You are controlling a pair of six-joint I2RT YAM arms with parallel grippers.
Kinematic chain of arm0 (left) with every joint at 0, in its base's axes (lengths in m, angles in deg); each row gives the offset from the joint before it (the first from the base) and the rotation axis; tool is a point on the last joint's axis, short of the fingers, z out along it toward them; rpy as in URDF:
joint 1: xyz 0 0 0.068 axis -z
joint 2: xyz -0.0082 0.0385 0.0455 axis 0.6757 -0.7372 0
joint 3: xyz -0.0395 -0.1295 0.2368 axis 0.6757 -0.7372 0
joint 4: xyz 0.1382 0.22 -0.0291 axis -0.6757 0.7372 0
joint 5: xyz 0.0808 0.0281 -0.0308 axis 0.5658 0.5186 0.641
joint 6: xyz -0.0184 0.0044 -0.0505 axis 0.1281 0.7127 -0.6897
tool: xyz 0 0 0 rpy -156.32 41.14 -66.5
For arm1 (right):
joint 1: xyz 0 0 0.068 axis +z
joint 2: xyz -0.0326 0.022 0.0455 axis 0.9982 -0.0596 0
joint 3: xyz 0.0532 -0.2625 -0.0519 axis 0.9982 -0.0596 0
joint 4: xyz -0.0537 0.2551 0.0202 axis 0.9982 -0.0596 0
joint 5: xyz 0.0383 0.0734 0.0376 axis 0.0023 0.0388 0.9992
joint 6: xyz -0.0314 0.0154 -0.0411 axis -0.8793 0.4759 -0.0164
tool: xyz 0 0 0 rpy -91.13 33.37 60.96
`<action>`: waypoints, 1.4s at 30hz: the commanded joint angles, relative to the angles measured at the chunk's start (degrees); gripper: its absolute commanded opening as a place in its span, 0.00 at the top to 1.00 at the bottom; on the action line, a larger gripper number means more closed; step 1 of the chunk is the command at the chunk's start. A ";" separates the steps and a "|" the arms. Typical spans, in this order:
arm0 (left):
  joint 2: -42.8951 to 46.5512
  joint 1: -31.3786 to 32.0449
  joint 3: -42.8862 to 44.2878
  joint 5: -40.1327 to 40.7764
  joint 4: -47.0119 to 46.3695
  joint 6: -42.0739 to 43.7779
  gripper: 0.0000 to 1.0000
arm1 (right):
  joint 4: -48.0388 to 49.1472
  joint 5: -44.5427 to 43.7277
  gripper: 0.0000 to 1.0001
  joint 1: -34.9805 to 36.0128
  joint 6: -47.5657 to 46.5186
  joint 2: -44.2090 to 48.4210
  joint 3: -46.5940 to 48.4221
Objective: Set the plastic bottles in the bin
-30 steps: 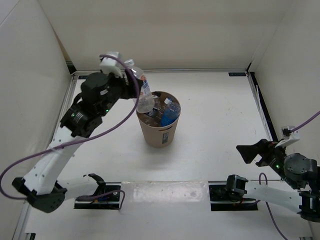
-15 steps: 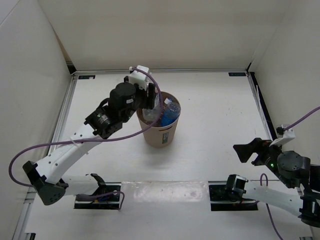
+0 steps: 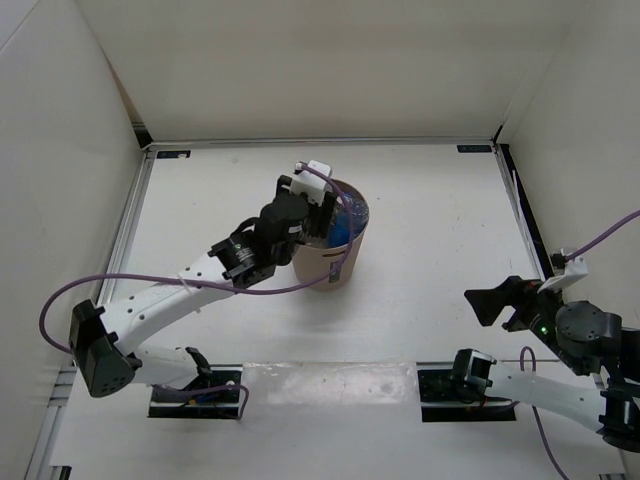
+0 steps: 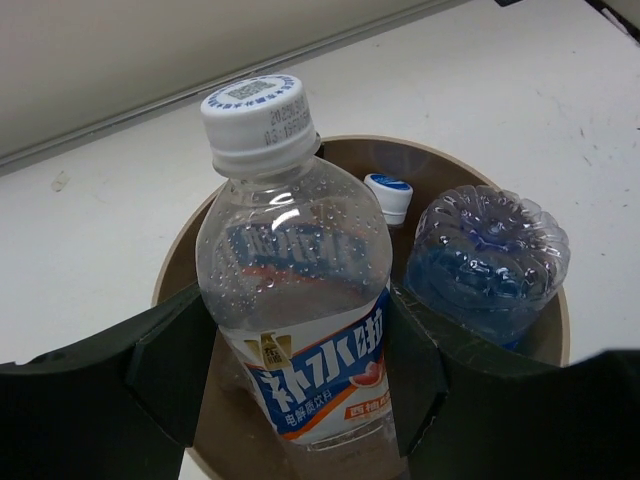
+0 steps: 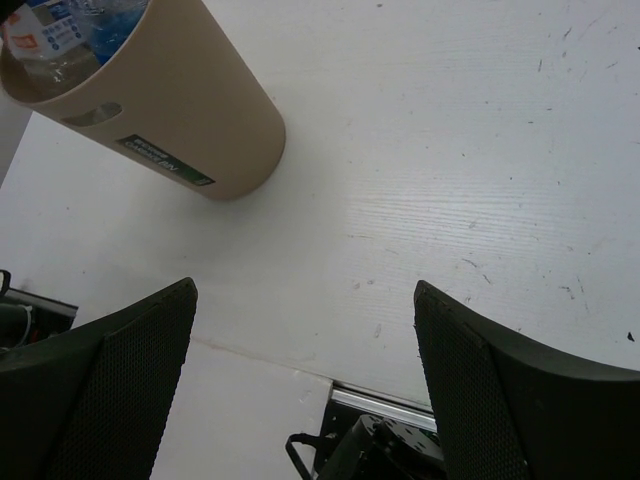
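Left arm (image 3: 170, 295) is reaching diagonally from the near-left base across the desk (image 3: 440, 220), elbow low, wrist sitting right over the mouth of the tan bin (image 3: 325, 270). Left jaws are standing part-closed and clamping a clear labelled bottle (image 4: 295, 290) by its lower body, one dark finger (image 4: 170, 360) on each side of the label. The bottle's white cap (image 4: 258, 118) is pointing up, toward the wrist camera; can't tell how deep the bottle's base is sitting in the bin. Inside the bin, a blue bottle (image 4: 488, 260) is lying base-up on the right, and a small white-and-blue cap (image 4: 388, 195) is showing behind the held bottle. Right arm (image 3: 585, 335) is sitting folded low at the near-right corner, well apart from the bin. Right jaws are spread wide, gripping nothing, facing left across bare desk toward the bin.
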 commanded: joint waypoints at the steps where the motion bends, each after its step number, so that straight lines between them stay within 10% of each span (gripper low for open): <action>1: -1.15 1.41 -1.38 4.37 -3.57 0.10 0.68 | 0.44 -1.79 0.10 1.08 1.09 0.19 0.73; 16: -4.84 5.19 -5.87 11.66 -7.26 -2.18 0.66 | -1.41 -4.16 0.10 4.33 3.99 3.01 1.08; 24: -3.61 6.34 -0.07 16.94 -2.52 -0.96 0.00 | -2.73 -5.30 0.10 6.18 5.57 4.24 1.34; 42: 3.68 6.43 21.28 13.69 16.28 2.92 0.00 | -2.20 -5.65 0.10 6.09 5.40 4.41 0.91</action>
